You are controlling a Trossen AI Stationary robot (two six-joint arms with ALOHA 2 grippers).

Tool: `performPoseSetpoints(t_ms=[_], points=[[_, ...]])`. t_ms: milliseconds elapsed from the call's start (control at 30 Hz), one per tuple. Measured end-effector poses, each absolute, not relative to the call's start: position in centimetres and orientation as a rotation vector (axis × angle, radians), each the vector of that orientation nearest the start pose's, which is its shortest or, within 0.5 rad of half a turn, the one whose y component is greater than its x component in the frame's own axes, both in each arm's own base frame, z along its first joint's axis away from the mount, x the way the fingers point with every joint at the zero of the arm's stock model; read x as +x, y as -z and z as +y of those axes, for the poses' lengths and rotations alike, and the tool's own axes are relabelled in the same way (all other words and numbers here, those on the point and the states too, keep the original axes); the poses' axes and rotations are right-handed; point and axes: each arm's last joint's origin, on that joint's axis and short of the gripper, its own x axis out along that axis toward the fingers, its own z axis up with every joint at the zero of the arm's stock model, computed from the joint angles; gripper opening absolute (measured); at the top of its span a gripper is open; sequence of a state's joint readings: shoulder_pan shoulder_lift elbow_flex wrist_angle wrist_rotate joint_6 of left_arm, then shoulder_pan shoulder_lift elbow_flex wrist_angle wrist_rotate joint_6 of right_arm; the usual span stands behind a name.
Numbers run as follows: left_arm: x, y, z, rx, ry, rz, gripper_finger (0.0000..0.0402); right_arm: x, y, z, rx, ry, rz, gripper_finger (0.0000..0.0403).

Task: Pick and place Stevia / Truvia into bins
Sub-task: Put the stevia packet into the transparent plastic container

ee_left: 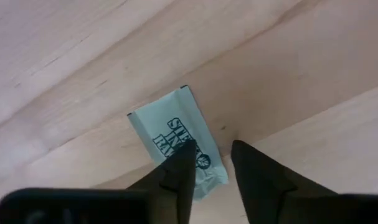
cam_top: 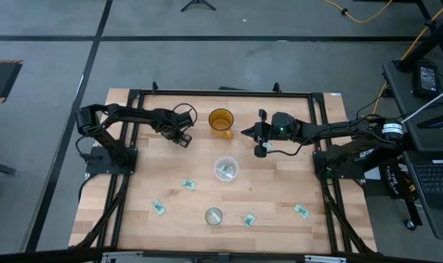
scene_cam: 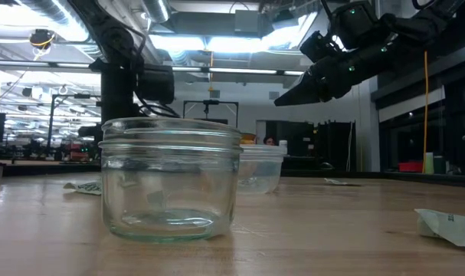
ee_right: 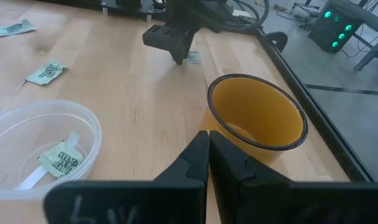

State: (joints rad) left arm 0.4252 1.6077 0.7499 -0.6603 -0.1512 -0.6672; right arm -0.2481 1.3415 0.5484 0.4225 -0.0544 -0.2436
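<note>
A Stevia sachet (ee_left: 176,140) lying flat near the desk's (cam_top: 279,191) far edge is being straddled by the left hand (ee_left: 212,163), its fingers half-closed but not yet gripping it. The right hand (ee_right: 208,155) is being kept clenched and empty beside the orange cup (ee_right: 257,118), away from the wider bin (ee_right: 42,149), where one sachet is already lying.

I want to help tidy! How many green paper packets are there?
7 green-and-white paper sachets: five loose on the wooden table, one inside the wide clear round bin, one at the left gripper. Others may be hidden.

Green sachets (cam_top: 189,185) scattered flat around clear bins (cam_top: 226,168).
</note>
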Motion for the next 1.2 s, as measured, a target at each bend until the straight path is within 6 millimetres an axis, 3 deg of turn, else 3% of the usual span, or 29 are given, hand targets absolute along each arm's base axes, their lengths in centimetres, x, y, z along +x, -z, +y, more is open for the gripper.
performPoseSetpoints(t_ms=[300, 533, 900, 1200], points=[[22.2, -12.5, 9.6, -0.639, -0.895, 1.338, 0.0013, 25.7, -19.3, -6.3, -0.184, 0.146, 0.388, 0.0017], [22.3, -12.8, 8.6, -0.563, -0.845, 1.340, 0.0003, 25.7, -19.3, -6.4, -0.185, 0.146, 0.387, 0.0016], [21.8, -17.8, 6.4, -0.501, -0.682, 1.146, 0.0002, 25.7, -19.3, -6.4, -0.185, 0.146, 0.384, 0.0016], [21.3, -21.1, 3.5, -0.282, -0.558, 0.938, 0.0002, 25.7, -19.3, -6.3, -0.186, 0.146, 0.384, 0.0016]])
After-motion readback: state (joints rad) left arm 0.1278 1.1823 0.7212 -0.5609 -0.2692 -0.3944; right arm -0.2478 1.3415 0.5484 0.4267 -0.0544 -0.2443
